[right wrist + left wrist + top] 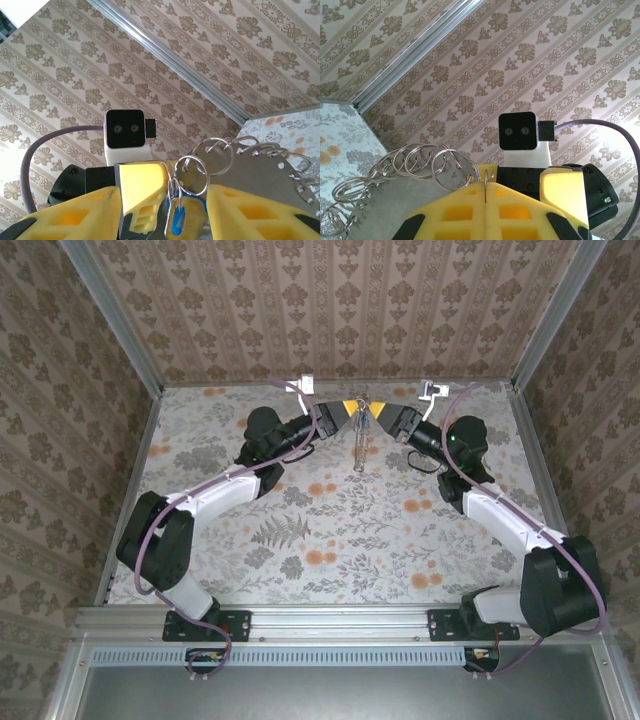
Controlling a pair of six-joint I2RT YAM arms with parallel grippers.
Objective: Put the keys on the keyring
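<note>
Starting with the surface and the room: your finding?

Second: A table [330, 530] under a floral cloth. Patterned wallpaper [340, 310] covers three sides, and there are metal rails at the corners and along the near edge.

First: Arm poses?

Second: Both arms reach to the far middle of the table with the wrists raised. The left gripper [340, 416] and right gripper [378, 416] meet tip to tip above the cloth.

First: Jaw states?

Second: In the left wrist view, the left gripper [485, 187] has its jaws pressed together, pinching one thin wire ring at the very tips. In the right wrist view, the right gripper [164, 196] has its jaws standing apart. One yellow finger of the left gripper sits inside that gap.

First: Task items, located and counted?

Second: One key [176, 222] with a blue head hangs between the right jaws, just beside the left gripper's finger. I cannot tell whether either pad touches it. There is one keyring [192, 175], with a ring directly above the key at the right jaw tips. Its run of linked rings [420, 162] trails off to one side of the left jaws. From above, the keyring [357, 445] dangles below both sets of tips. The rings overlap too much to count. Two arms, two grippers.
</note>
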